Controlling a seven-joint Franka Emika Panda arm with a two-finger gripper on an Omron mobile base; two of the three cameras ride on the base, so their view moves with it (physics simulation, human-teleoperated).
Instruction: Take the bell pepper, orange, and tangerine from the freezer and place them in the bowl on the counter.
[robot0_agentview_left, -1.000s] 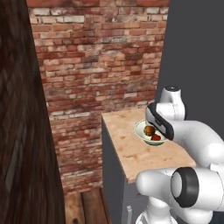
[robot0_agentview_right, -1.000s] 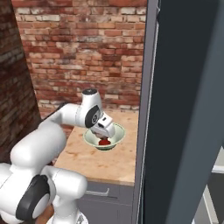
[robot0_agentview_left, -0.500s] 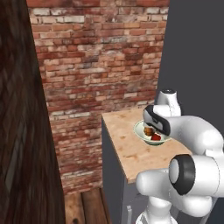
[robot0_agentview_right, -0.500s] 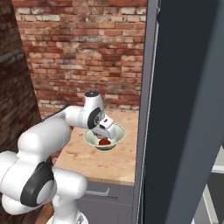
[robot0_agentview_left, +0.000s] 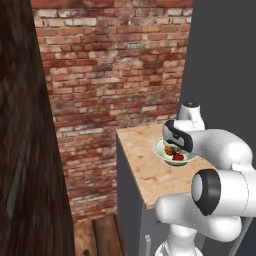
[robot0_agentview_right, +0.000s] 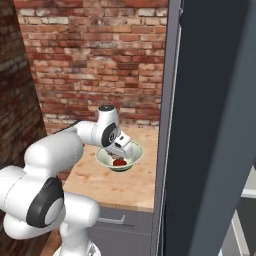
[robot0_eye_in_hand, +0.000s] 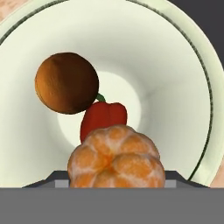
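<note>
Brick wall (robot0_agentview_left: 115, 65) backs the scene, rough red courses with pale mortar, and below it runs the counter (robot0_agentview_left: 145, 165), a light speckled wooden top on a grey cabinet. From my station I have the gripper (robot0_agentview_right: 121, 150) poised over the bowl (robot0_eye_in_hand: 183, 87), nose down into its mouth. In the hand view the tangerine (robot0_eye_in_hand: 116, 157) sits closest to the camera, right at the base of the fingers, pale orange, peeled-looking and lobed in plump segments; the fingertips themselves are hidden behind it, so I read it as clenched on the tangerine, though that is a judgement from how it hangs there. Beyond it, farther along my line of approach, the bell pepper (robot0_eye_in_hand: 104, 118) lies on the bowl floor, small, glossy red, lumpy, with a stub of green stem. Touching that stem end, off to the left of the gripper's axis, rests the orange (robot0_eye_in_hand: 66, 83), round, matte, brownish with a fine pebbled skin. The bowl is smooth pale greenish-white, shallow with a flared rim. The freezer (robot0_agentview_right: 210, 125) stands close at the gripper's right in the right base view, a tall dark blue-grey slab. To finish this step well, I judge I should lower a little more so the drop is short, release over the open floor beside the pepper, then lift straight up clear of the rim.
</note>
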